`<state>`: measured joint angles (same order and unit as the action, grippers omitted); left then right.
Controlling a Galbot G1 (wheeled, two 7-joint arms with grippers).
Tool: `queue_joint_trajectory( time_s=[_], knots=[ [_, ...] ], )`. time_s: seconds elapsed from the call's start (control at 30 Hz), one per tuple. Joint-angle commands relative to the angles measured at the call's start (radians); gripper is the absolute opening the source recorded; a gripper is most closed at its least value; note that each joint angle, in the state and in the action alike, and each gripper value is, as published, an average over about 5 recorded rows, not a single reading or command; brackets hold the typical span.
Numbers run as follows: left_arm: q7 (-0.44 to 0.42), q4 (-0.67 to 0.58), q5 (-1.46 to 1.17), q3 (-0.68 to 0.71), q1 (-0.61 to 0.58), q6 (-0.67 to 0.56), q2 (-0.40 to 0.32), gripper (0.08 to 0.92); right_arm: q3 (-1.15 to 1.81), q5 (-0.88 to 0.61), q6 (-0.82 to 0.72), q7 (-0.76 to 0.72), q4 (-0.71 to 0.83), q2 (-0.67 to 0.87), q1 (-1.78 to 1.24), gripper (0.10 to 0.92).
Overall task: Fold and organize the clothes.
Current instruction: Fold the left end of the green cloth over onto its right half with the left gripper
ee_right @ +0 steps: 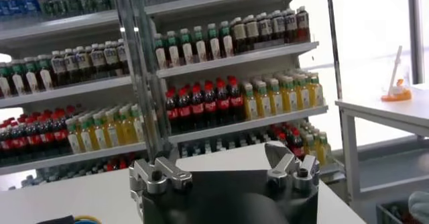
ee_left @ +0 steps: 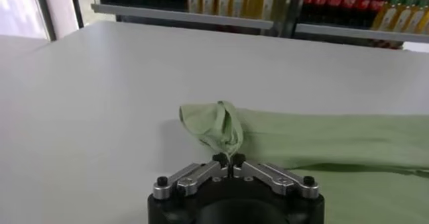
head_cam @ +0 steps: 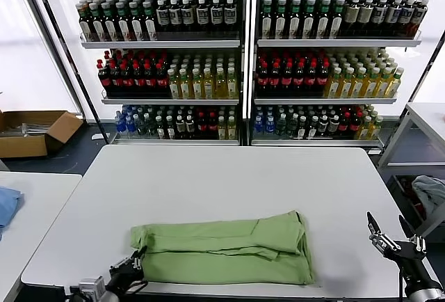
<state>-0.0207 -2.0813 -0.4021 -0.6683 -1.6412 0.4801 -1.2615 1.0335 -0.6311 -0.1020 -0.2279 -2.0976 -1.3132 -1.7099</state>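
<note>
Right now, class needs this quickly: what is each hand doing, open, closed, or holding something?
Left hand: closed, pinching the edge of the green shirt.
Right hand: open, holding nothing, above the table's right part.

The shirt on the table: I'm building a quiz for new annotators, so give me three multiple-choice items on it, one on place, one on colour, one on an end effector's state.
1. Where on the table does the shirt lie?
A. near edge
B. far edge
C. on the floor

2. What colour is the shirt?
A. blue
B. light green
C. red

3. How is the left end effector?
A. open above the table
B. shut on the shirt
C. holding a bottle

Answers: 1 A, the head view shows it along the edge nearest the robot. 2 B, it is pale green in both views. 3 B, the left wrist view shows the fingertips closed with a bunched shirt corner between them. The right end effector is open, off the shirt.
</note>
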Motion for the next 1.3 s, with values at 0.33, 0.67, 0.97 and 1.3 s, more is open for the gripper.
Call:
queue_joint_trajectory(
  time_s=[0.33,0.67,0.97,1.3],
  knots=[
    [-0.108,0.291,-0.312,-0.493,0.180,0.000,0.537,0.090,0.000,0.016,0.004,0.006,0.012,-0.002,0.008,0.823],
    [-0.013,-0.107,-0.391,-0.308,0.167,0.034,0.356,0.090,-0.003,0.025,0.003,0.008,0.005,-0.010,0.002,0.823],
    [-0.029,-0.283,-0.270,0.069,0.062,0.004,0.149,0.090,-0.003,0.031,0.004,0.008,0.008,-0.013,-0.001,0.823],
    [-0.041,-0.089,-0.191,0.249,0.104,-0.010,0.053,0.090,0.000,0.031,0.014,0.006,0.011,-0.015,-0.013,0.823]
  ],
)
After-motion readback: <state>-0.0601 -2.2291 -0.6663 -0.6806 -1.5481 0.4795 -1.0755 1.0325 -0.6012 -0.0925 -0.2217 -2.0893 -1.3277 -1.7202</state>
